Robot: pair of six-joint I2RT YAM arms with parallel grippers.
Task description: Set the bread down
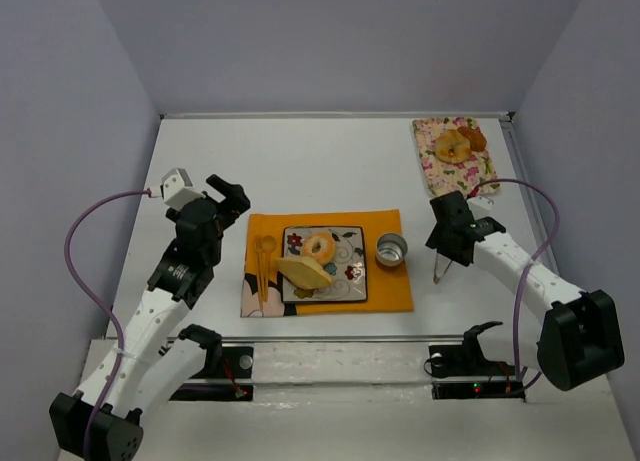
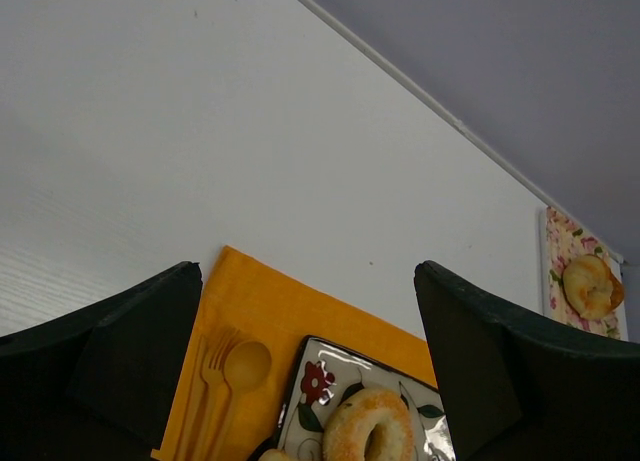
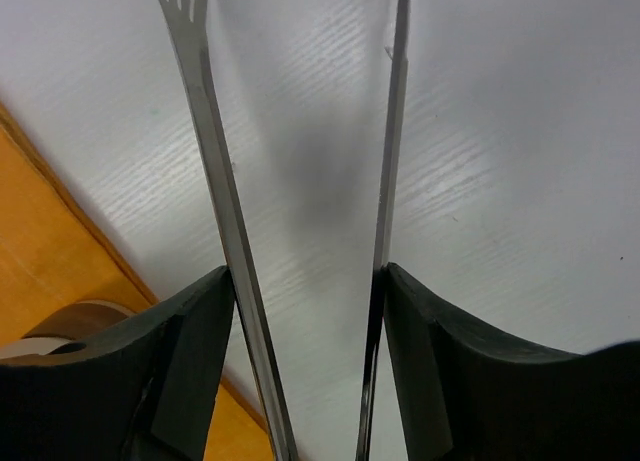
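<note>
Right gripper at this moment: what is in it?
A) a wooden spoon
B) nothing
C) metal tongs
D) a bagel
C: in the right wrist view, the right gripper clamps metal tongs, their two blades running out ahead of it.

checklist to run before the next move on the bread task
1. Tongs held in right gripper: ok.
2. Tong tips apart, nothing between them: ok.
3. Bread pieces lie on the floral cloth: ok.
4. Free room on plate: ok, right side bare beside bagel and slice.
5. Left gripper open and off the plate: ok.
6. Metal cup clear of the likely path: cannot tell.
</note>
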